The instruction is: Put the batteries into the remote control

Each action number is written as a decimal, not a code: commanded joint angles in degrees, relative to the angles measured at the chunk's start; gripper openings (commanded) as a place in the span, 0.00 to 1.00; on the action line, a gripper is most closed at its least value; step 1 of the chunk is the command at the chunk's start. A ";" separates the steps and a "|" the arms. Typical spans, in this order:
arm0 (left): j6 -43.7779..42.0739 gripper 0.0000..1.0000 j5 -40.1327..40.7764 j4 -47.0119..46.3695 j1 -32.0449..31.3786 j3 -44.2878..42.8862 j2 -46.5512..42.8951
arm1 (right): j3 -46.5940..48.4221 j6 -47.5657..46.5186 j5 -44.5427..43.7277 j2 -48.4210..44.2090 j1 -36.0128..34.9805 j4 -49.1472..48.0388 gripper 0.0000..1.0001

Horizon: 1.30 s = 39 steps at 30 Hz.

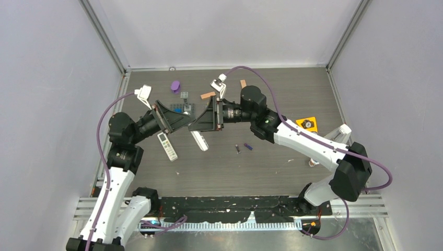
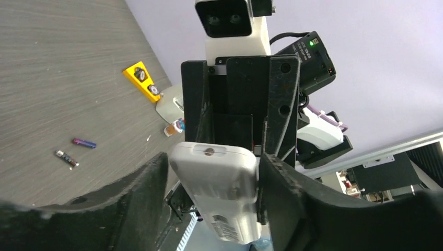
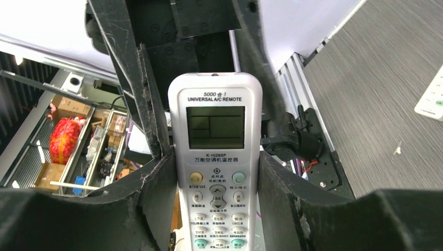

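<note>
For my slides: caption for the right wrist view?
Right gripper holding a white universal A/C remote, display and buttons visible.

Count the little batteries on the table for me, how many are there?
2. A dark battery and a purple battery lie close together near the middle of the table. More may be hidden.

The left arm (image 1: 116, 188), at the left of the overhead view, and the right arm (image 1: 308, 144), at the right, have white link shells and black rounded joint housings. A purple cable (image 1: 98, 136) follows each arm in loose loops. The left gripper (image 1: 184, 121) and the right gripper (image 1: 196, 125) are matte black and wedge-shaped, each with a white camera block (image 1: 143, 94) behind it. In the left wrist view, upper centre, black plates (image 2: 284, 94) show round screw holes, and a green light (image 2: 312, 42) glows. White scuffs mark the finger edges (image 3: 298, 209).
</note>
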<state>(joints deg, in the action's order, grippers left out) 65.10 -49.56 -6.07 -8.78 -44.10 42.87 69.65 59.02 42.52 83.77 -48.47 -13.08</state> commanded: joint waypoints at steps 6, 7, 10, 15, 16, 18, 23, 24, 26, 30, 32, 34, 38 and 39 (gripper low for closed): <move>-1.44 0.27 2.12 5.53 -0.28 0.76 1.13 | 1.37 -0.16 -0.26 0.83 -0.35 -1.62 0.30; -1.20 0.19 2.07 5.54 -0.23 0.84 1.28 | 0.69 0.14 -0.43 0.85 -0.29 -1.83 0.31; -0.89 0.01 2.59 5.89 -0.22 0.73 1.79 | -1.45 1.79 -0.69 0.81 -0.32 -4.79 0.40; -0.94 0.00 5.14 11.92 -0.22 -0.20 2.51 | -3.50 3.28 -1.79 0.67 -0.36 -8.76 0.57; -1.23 0.00 5.60 13.49 -0.25 -0.49 2.61 | -3.82 2.76 -2.03 0.51 -0.33 -8.83 0.65; -1.76 0.00 6.73 15.70 -0.25 -1.22 2.80 | -4.28 1.17 -2.97 0.02 -0.31 -8.36 0.74; -4.38 0.00 12.41 28.62 -0.20 -4.85 3.43 | -3.59 -6.62 -6.55 -1.92 -0.29 -1.21 0.88; -4.79 0.00 13.41 30.80 -0.20 -5.58 3.73 | -3.19 -9.29 -7.65 -2.53 -0.35 1.22 0.89; -4.95 0.00 14.68 33.54 -0.20 -6.38 4.25 | -2.51 -13.71 -9.30 -3.20 -0.74 4.70 0.91; -3.61 0.00 16.57 36.19 -0.20 -6.55 4.74 | -0.23 -23.68 -14.16 -4.13 -3.23 12.83 0.91; -3.33 0.00 17.49 37.61 -0.20 -6.93 5.06 | 1.30 -28.43 -17.47 -3.85 -5.07 17.35 0.91; -3.18 0.00 18.16 39.16 -0.19 -7.50 5.29 | 2.62 -32.39 -20.91 -3.40 -7.15 20.67 0.91; -2.76 0.00 19.08 40.56 -0.19 -7.80 5.55 | 5.97 -39.12 -27.52 -0.96 -11.27 27.48 0.89; -2.71 0.00 19.37 40.79 -0.19 -7.78 5.54 | 7.33 -40.73 -30.12 -0.40 -11.99 28.68 0.88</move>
<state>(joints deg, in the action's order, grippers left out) 62.35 -31.66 32.73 -9.04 -48.95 48.51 71.50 28.93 22.46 82.17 -57.28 7.55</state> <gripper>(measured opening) 0.496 0.898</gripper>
